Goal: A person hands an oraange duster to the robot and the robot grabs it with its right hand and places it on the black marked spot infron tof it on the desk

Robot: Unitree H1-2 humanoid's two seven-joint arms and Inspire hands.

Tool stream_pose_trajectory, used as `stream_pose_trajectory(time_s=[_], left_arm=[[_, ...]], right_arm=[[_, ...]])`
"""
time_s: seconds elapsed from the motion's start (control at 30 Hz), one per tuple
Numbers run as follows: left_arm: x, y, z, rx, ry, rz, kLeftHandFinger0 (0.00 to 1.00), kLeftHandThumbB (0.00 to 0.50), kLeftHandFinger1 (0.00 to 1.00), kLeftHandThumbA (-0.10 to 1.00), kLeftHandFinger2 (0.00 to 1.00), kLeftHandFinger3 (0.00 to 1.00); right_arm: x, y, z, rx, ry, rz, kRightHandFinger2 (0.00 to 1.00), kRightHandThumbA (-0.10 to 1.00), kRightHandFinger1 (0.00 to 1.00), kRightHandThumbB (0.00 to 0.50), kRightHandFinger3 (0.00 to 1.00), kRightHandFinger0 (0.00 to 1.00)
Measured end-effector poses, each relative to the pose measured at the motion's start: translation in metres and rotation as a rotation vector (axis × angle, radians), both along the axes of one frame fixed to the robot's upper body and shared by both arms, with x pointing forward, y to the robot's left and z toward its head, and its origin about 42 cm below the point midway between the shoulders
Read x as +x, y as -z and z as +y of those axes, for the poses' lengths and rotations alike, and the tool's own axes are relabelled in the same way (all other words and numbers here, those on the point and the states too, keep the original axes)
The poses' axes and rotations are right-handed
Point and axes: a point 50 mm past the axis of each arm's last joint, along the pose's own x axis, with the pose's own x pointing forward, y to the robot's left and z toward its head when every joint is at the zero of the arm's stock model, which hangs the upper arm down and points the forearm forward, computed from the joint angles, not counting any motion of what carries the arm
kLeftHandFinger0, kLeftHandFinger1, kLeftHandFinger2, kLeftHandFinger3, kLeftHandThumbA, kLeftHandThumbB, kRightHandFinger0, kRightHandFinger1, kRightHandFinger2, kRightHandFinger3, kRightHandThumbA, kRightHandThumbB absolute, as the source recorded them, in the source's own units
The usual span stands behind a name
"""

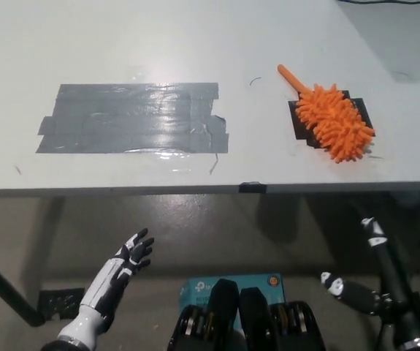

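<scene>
The orange duster (331,118) lies on the white desk (195,44) at the right, covering most of the black marked spot (302,126); its thin handle points up and left. Nothing touches it. My black right hand (374,281) hangs below the desk's front edge at the lower right, open, fingers spread, holding nothing. My white left hand (127,259) rests low at the lower left, also below the desk, open with fingers apart.
A wide patch of grey tape (133,118) covers the desk's left middle. A small black clip (252,187) sits on the front edge. A dark desk leg (1,289) runs along the floor at the lower left.
</scene>
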Motion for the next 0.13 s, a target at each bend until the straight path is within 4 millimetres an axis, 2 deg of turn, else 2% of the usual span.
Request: stream_pose_trajectory(time_s=[0.13], left_arm=[[0.0000,0.0000,0.0001,0.000,0.000,-0.001,1.00,0.233,1.00,0.86,1.00,1.00]], right_arm=[[0.0052,0.0074,0.0028,-0.002,-0.022,0.027,1.00,0.84,1.00,0.167,1.00,1.00]])
